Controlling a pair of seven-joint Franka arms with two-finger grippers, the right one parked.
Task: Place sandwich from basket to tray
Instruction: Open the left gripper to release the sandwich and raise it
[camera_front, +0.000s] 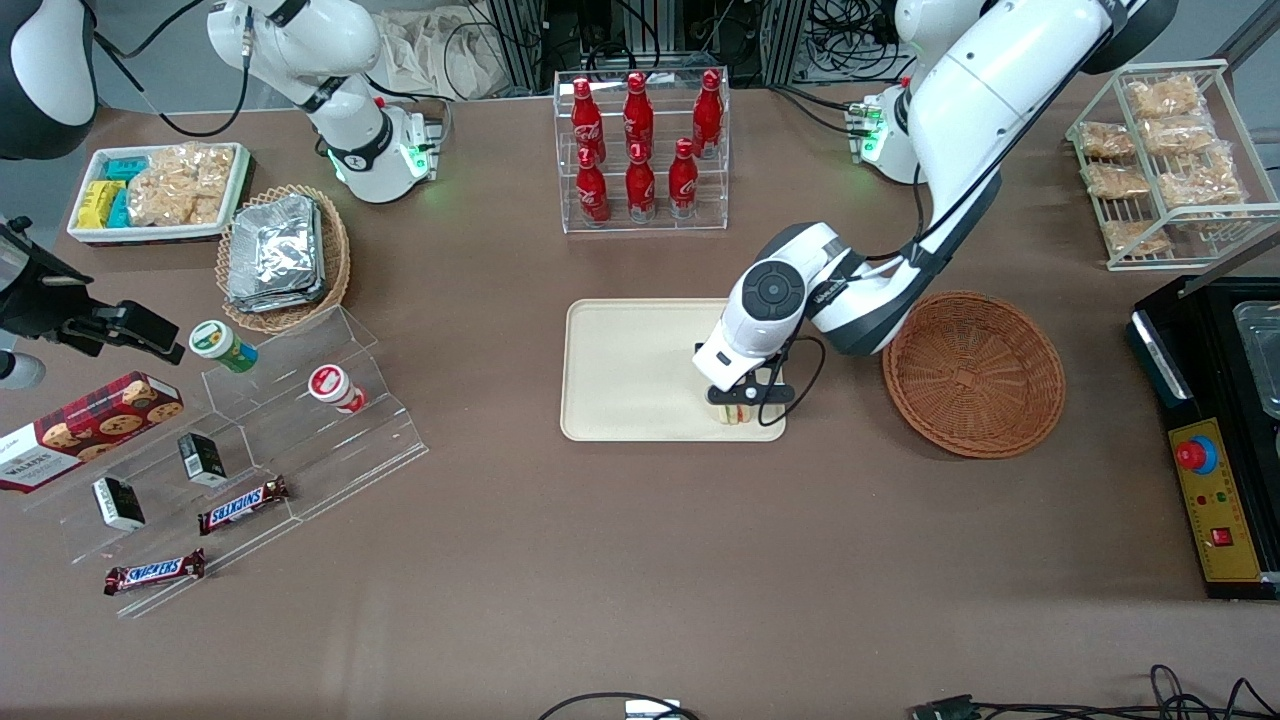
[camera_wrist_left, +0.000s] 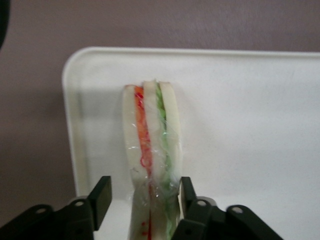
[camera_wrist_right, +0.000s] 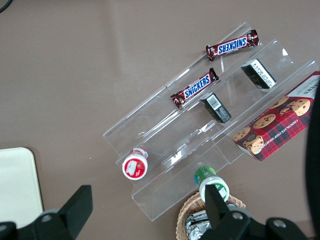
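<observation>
— One arm is working: where is it reaching?

— It is bending down from its base over the table, and the wrist is pointing downward. The gripper (camera_front: 741, 404) is hanging low over the corner of the tray (camera_front: 620, 370) that is nearest to the front camera and closest to the basket (camera_front: 973, 372).

— How much room is lying around the jaws?

— Not so much on the outside. The rim of the tray is running just beside one finger and curving round its corner just ahead of the sandwich tip, with brown table (camera_front: 640, 560) starting after it. On the inner side, the bare tray floor is stretching wide and flat.

— And the basket?

— It is sitting apart from the tray, toward the working arm's end of the table, and nothing is showing inside it.

— What are the jaws doing?

— They are standing a little apart around the sandwich (camera_wrist_left: 152, 165). One black finger (camera_wrist_left: 186, 192) is touching the bread, the other finger (camera_wrist_left: 101, 195) is staying clear with a gap, so the grip is loose, not clamped.

— Where is the sandwich, exactly?

— It is standing on its edge on the tray, between the fingers, with orange and green layers showing.
</observation>
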